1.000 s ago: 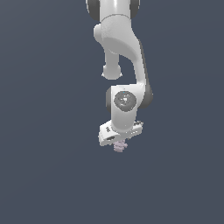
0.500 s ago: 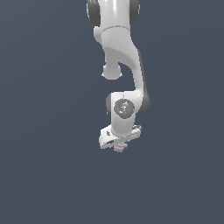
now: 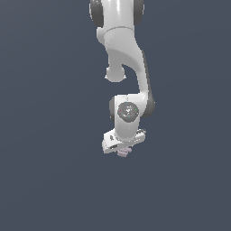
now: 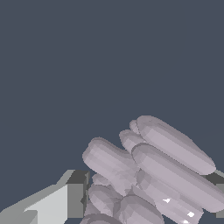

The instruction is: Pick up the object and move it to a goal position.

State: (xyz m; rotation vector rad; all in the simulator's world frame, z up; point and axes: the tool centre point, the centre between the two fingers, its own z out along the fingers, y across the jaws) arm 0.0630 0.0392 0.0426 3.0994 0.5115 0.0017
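Observation:
The object (image 3: 123,153) is a small pale pinkish-lilac lump of stacked ridged lobes. In the exterior view it peeks out just under the white hand of the arm. My gripper (image 3: 122,151) is shut on it, with the hand tilted. In the wrist view the object (image 4: 148,170) fills the lower part of the picture, pressed between one white and grey finger (image 4: 65,197) and the other finger (image 4: 218,181) at the picture's edge. Much of the object is hidden by the hand in the exterior view.
The white arm (image 3: 125,58) reaches down from the top of the exterior view. Around it lies only a plain dark grey-blue ground (image 3: 45,180), with no other objects or goal marker showing.
The arm has barely moved, with the object held in the gripper. The hand has shifted slightly lower in the exterior view.

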